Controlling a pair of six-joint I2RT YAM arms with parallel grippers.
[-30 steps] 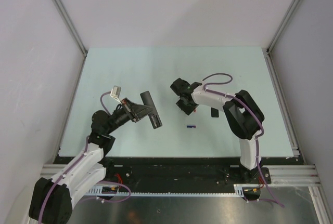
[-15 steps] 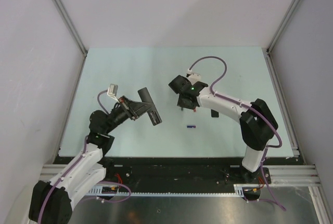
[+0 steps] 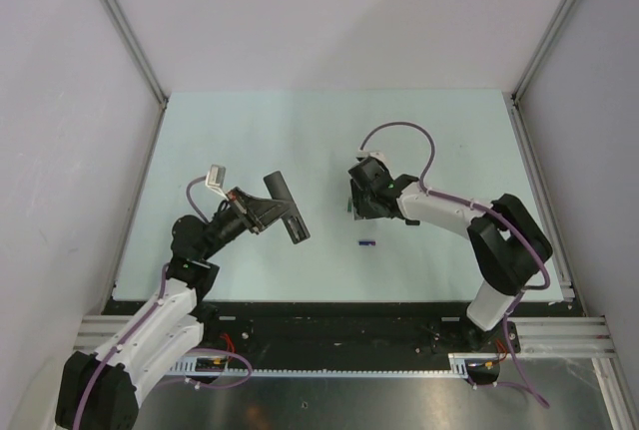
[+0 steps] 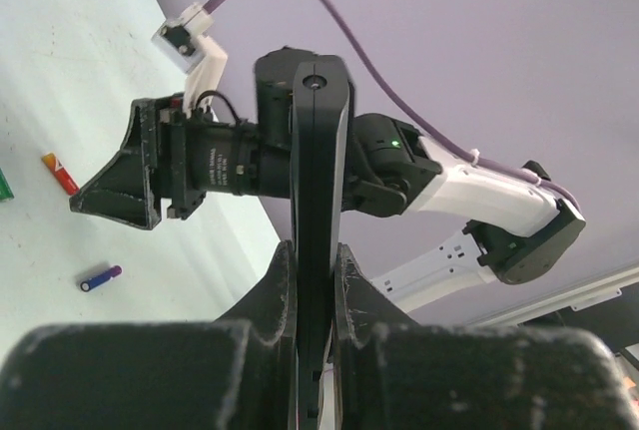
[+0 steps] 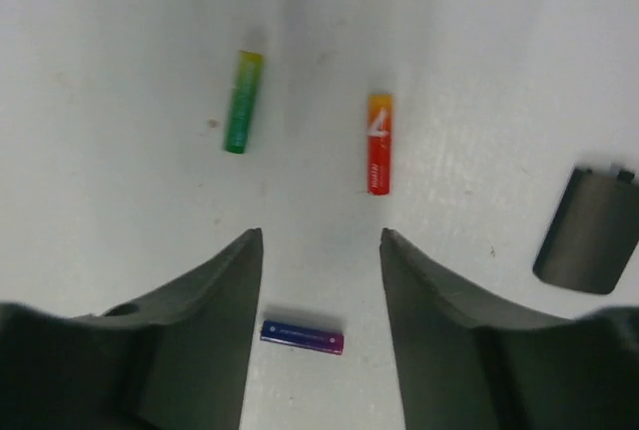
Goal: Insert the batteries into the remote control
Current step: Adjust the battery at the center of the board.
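My left gripper (image 3: pixel 271 213) is shut on the remote control (image 3: pixel 281 189), a slim black bar held edge-up above the table's left half. In the left wrist view the remote control (image 4: pixel 319 151) rises between the jaws. My right gripper (image 5: pixel 321 238) is open and points down at the table with nothing in it. Ahead of its fingers lie the green battery (image 5: pixel 243 101) and the red battery (image 5: pixel 379 143), side by side and apart. A blue-purple battery (image 5: pixel 302 336) lies on the table, showing between the fingers. In the top view the right gripper (image 3: pixel 361 205) hides the red one.
A black battery cover (image 5: pixel 589 230) lies flat to the right of the red battery. The blue-purple battery (image 3: pixel 367 242) sits just in front of the right gripper in the top view. Grey walls with metal rails (image 3: pixel 539 181) bound the pale table.
The right arm has swung its gripper slightly rightward, turning it down over the batteries. The left arm and the remote have hardly moved.
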